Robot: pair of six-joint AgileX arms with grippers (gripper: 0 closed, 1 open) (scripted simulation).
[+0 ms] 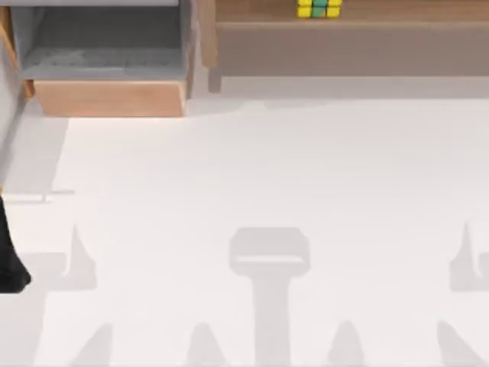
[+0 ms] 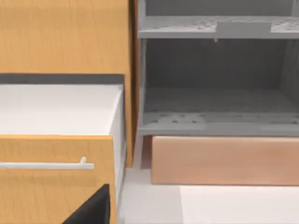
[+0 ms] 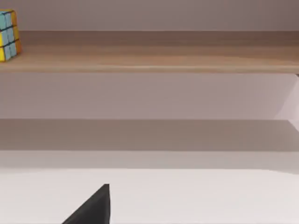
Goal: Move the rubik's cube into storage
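Rubik's cube (image 1: 318,8) on wooden shelf (image 1: 382,15), well apart from left hand (image 1: 11,271), grip state indiscernible.

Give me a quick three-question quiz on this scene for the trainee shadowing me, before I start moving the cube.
1. True or false: the rubik's cube sits on the wooden shelf at the table's far edge.
2. The cube lies toward which side of the top view: A) left B) right of centre C) near edge
3. Fill in: in the left wrist view, the drawer with the metal handle stands ____.

Key: 1 true; 2 B; 3 open
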